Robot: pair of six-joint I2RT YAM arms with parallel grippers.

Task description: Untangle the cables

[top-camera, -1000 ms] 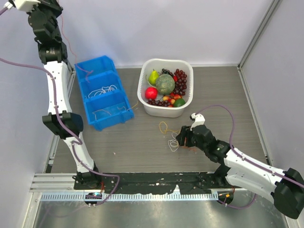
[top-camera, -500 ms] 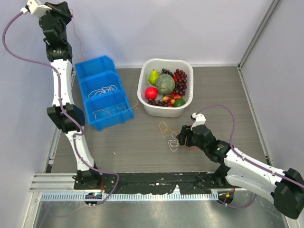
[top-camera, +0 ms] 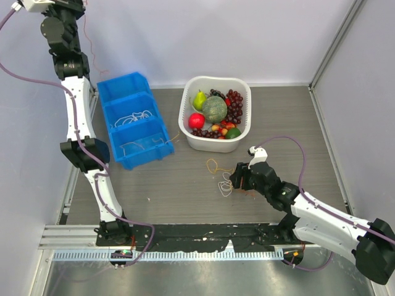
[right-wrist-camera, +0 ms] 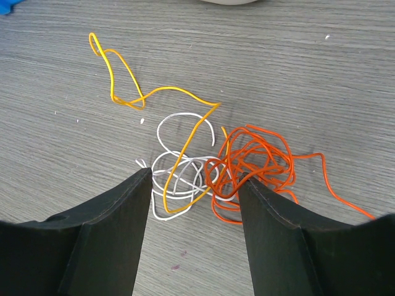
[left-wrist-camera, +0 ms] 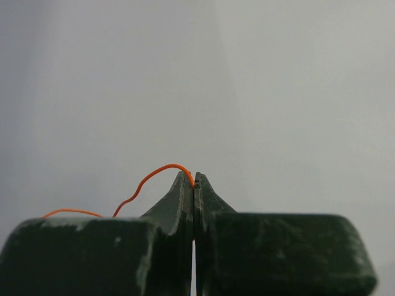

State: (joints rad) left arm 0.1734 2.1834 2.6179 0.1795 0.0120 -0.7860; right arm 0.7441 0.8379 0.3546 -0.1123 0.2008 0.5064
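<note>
A tangle of thin cables lies on the table under my right gripper (right-wrist-camera: 194, 180). It holds a yellow-orange cord (right-wrist-camera: 126, 80), a white cord (right-wrist-camera: 179, 185) and a bunched orange-red cord (right-wrist-camera: 259, 154). The right gripper is open and empty, its fingers either side of the tangle, just above it. In the top view the tangle (top-camera: 224, 185) sits just left of the right gripper (top-camera: 237, 179). My left gripper (left-wrist-camera: 194, 180) is shut on a thin orange-red cord (left-wrist-camera: 151, 174), raised high at the far left (top-camera: 79, 7). That cord (top-camera: 89, 46) hangs down towards the blue bin.
A blue bin (top-camera: 162, 131) with three compartments stands at the left, with white cords (top-camera: 136, 116) in it. A white basket (top-camera: 185, 126) of fruit stands at the back centre. Walls close the back and right sides.
The left arm has swung at the top left, holding the orange-red cord high throughout. The right gripper has stayed over the tangle.
</note>
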